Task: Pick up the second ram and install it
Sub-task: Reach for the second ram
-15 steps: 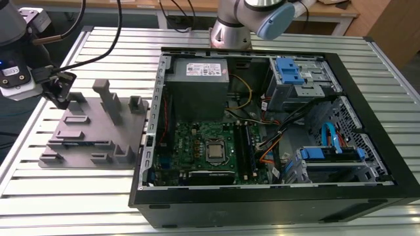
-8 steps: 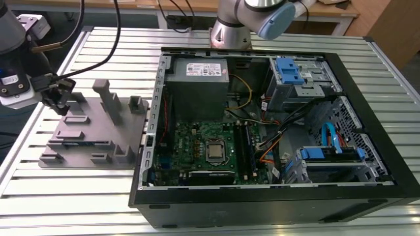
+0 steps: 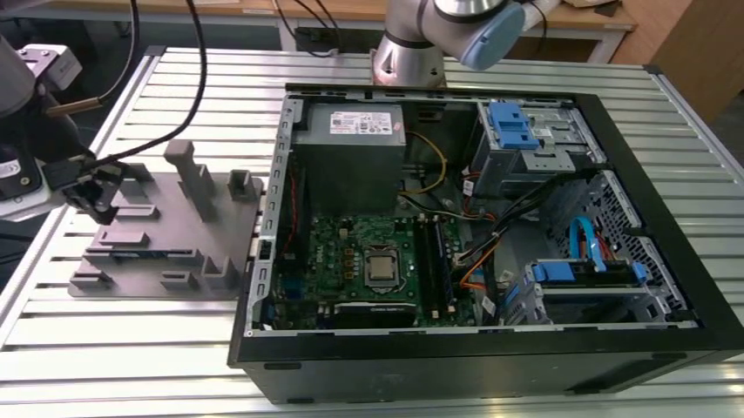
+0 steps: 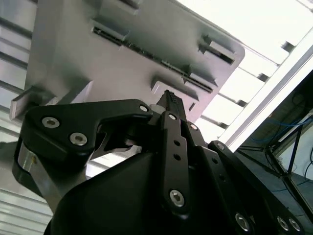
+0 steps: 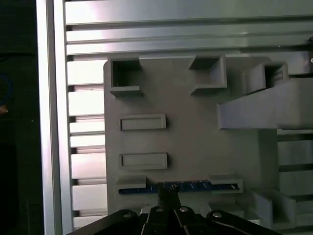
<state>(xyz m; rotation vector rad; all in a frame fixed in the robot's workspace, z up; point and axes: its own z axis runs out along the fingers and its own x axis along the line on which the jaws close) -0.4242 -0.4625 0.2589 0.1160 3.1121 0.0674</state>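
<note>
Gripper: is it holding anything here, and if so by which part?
Nothing lifted: the second ram sits on edge in the grey fixture plate, with the gripper over its middle; contact cannot be told.

Grey fixture plate point(image 3: 174, 228) beside open computer case point(image 3: 465, 361).

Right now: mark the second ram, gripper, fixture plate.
second ram point(image 5: 200, 186), first wrist view, blue board edge
gripper point(image 5: 168, 195), first wrist view, its tip
fixture plate point(image 5: 195, 142), first wrist view, bare face
</note>
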